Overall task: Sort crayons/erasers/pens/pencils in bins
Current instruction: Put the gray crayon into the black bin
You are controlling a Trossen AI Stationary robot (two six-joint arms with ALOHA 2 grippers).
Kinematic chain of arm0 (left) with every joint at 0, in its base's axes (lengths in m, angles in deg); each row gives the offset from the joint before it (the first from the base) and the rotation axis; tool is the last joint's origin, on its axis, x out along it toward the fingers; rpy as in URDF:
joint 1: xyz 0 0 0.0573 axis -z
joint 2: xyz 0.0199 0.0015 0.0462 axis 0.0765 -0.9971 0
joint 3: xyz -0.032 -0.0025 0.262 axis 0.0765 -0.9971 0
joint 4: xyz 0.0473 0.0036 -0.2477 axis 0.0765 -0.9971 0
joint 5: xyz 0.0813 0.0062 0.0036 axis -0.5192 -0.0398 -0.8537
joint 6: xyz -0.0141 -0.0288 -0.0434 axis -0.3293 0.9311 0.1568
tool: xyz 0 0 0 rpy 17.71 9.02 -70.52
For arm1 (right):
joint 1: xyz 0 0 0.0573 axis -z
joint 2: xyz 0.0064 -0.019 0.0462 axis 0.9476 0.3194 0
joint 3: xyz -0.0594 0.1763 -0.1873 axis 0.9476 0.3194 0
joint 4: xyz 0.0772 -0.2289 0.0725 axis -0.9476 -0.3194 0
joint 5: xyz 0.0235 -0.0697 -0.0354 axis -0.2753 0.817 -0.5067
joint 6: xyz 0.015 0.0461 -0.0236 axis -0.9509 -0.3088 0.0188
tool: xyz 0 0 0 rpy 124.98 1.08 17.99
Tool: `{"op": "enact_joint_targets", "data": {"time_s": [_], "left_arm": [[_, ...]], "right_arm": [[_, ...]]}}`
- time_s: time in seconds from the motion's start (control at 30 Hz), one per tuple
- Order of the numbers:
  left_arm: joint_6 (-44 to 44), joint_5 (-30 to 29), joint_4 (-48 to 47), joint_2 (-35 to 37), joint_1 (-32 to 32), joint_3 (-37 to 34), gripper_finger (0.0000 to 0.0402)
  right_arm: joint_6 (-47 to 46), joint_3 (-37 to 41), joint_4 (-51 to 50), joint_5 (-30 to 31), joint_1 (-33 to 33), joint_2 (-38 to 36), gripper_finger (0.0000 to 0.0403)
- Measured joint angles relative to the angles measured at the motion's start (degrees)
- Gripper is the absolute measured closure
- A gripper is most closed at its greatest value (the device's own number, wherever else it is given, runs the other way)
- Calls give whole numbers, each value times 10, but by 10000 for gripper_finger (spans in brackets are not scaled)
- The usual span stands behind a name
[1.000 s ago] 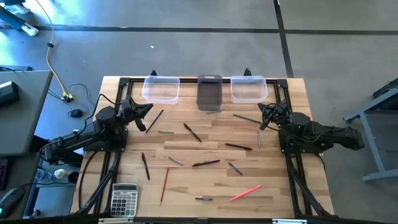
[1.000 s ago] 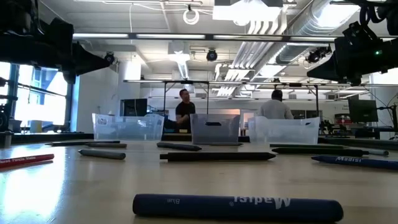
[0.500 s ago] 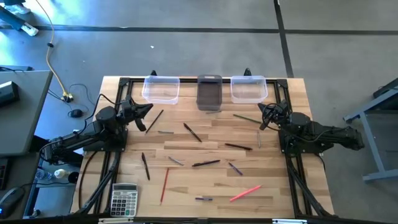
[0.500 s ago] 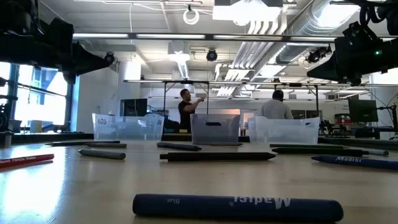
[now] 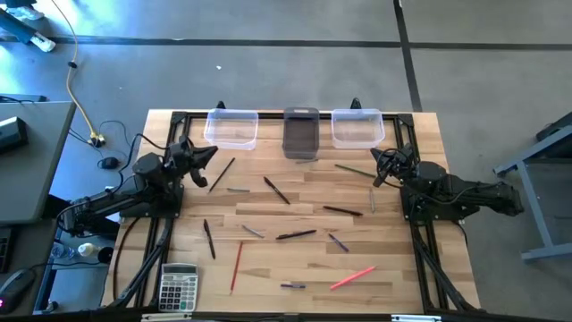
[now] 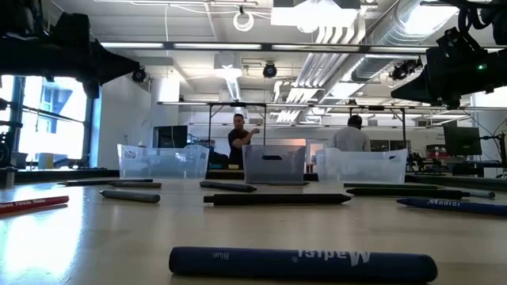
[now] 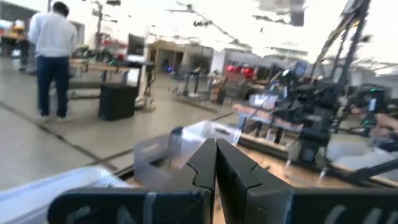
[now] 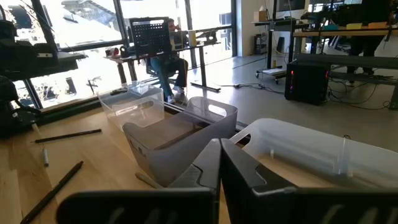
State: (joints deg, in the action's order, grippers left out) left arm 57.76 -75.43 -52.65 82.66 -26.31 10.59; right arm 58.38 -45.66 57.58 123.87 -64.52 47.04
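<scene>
Several thin sticks lie flat and scattered on the wooden table: black pens [image 5: 275, 190] [image 5: 296, 235], a red pencil [image 5: 237, 266], a pink one [image 5: 352, 278], a green one [image 5: 355, 170] and a short blue crayon [image 6: 301, 261]. Three bins stand along the far edge: a clear one [image 5: 232, 128], a dark grey one [image 5: 301, 134] and another clear one [image 5: 357, 128]. My left gripper [image 5: 211, 154] is shut and empty, raised above the far left of the table; it also shows in its wrist view [image 7: 216, 144]. My right gripper [image 5: 379, 172] is shut and empty, raised at the far right [image 8: 220, 144].
A grey calculator [image 5: 178, 287] lies at the near left corner. Black frame rails run along the table's left and right sides [image 5: 420, 250]. People stand in the room beyond the table [image 6: 240, 138].
My left gripper has risen a little, staying shut. The sticks and bins have not moved.
</scene>
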Motion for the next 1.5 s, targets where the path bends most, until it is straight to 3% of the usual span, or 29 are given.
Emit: {"op": "enact_joint_targets", "data": {"time_s": [0.13, 0.4, 0.73, 1.03, 1.5], "left_arm": [[3, 82, 26, -2, 0, 3, 401], [-28, 104, -34, -102, 4, 73, 401], [-76, 35, -147, -280, 51, 179, 401], [-74, -24, -273, -406, 130, 265, 401], [-106, -50, -481, -608, 213, 450, 401]], "right_arm": [[0, 0, 0, 0, 0, 0, 402], [0, 0, 0, 0, 0, 0, 402], [0, 0, 0, 0, 0, 0, 402], [0, 0, 0, 0, 0, 0, 402], [0, 0, 0, 0, 0, 0, 402]]}}
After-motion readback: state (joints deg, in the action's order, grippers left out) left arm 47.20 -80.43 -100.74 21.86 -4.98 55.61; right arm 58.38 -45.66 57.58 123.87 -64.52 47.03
